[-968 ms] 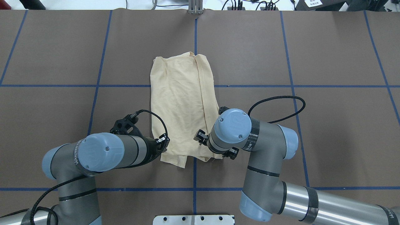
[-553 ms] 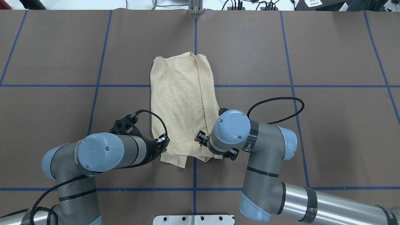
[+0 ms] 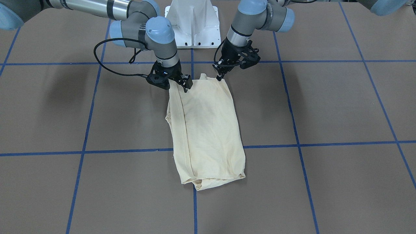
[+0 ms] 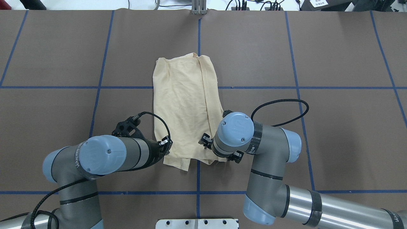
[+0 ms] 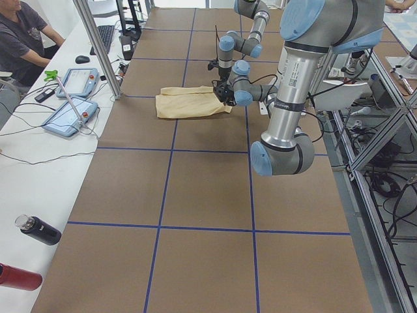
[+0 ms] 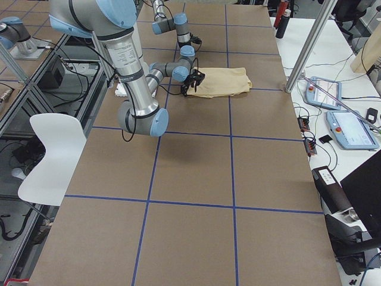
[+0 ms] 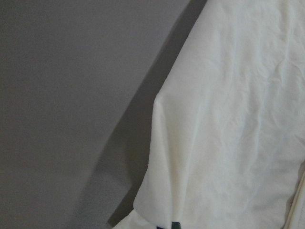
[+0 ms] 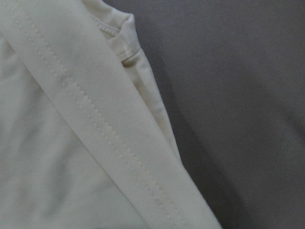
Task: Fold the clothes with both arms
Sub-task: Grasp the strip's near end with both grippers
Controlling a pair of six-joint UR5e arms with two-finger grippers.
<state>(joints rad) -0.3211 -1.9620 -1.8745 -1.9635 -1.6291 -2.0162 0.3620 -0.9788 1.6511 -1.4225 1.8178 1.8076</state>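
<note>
The cream-yellow shirt (image 3: 204, 130) lies as a long narrow strip down the middle of the table (image 4: 334, 57), plain side up; its print and label are hidden. My left gripper (image 3: 220, 77) is shut on the strip's near corner on my left. At the opposite near corner, my right gripper (image 3: 186, 86) is wide open at the cloth. From overhead the left arm (image 4: 105, 156) and right arm (image 4: 237, 128) cover both grippers and that end of the shirt (image 4: 184, 105). Both wrist views are filled with cloth (image 7: 228, 119) (image 8: 71, 143), which casts a wide shadow on the table.
The white pedestal base (image 3: 192, 22) stands just behind the grippers. Blue tape lines (image 4: 197, 31) grid the brown table. A person (image 5: 23, 32) sits beside tablets (image 5: 68, 114) and bottles (image 5: 39, 229) on the side bench. A white chair (image 6: 50, 155) stands off the table.
The right arm has dipped slightly. The left arm and the shirt look unmoved.
</note>
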